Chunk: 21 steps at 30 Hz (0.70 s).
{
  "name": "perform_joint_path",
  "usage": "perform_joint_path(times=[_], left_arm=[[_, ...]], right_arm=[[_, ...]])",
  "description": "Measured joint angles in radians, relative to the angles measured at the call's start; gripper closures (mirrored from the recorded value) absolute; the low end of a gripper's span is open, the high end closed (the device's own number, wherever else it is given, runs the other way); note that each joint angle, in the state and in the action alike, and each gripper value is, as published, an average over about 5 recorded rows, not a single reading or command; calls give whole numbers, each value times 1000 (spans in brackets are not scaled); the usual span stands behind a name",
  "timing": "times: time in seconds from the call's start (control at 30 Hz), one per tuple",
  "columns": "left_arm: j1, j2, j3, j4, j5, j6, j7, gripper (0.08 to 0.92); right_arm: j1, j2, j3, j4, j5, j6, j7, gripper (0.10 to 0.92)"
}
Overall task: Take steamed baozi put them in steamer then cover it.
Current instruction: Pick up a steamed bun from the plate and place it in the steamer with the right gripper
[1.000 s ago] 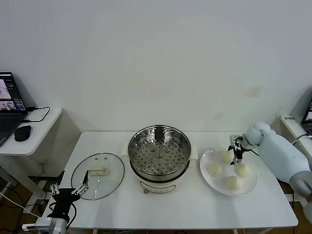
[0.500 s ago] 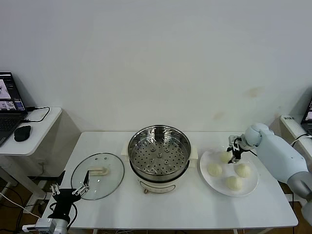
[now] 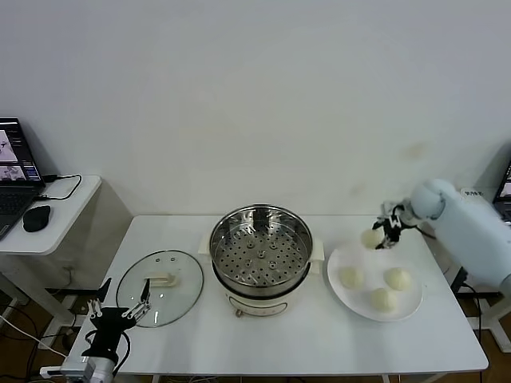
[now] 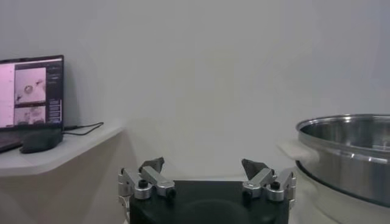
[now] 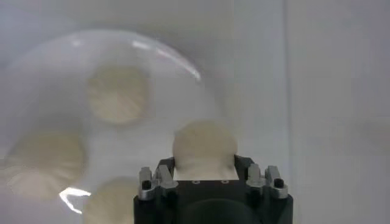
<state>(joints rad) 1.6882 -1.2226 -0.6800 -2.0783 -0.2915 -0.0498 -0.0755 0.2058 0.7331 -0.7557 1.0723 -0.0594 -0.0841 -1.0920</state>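
We hold one steamed baozi [image 3: 370, 238] in our right gripper [image 3: 389, 230], above the plate's [image 3: 409, 307] far edge. Three remain there; the steamer [image 3: 261, 249] is empty, the cover [image 3: 160, 287] lies left. Left gripper [image 3: 118, 313] waits spread.

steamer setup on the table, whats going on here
The right gripper is shut on one steamed baozi and holds it in the air above the far edge of the white plate, where three more buns sit. The steamer stands open with nothing on its tray. The cover lies flat on the table to the steamer's left. The left gripper waits open near the table's front edge by the cover.
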Motion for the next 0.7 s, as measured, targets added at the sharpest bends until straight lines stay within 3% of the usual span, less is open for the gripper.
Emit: perform_joint_path(times=[0.37,0.7], left_arm=[[3,7,-10,-12,-21,0,-4,177],[-8,8,-32,-12,-36,2,-6,177]], right_arm=[[321,54,-260,143,215,23,9,406],[417,211,-429,186,269,106,57,414]])
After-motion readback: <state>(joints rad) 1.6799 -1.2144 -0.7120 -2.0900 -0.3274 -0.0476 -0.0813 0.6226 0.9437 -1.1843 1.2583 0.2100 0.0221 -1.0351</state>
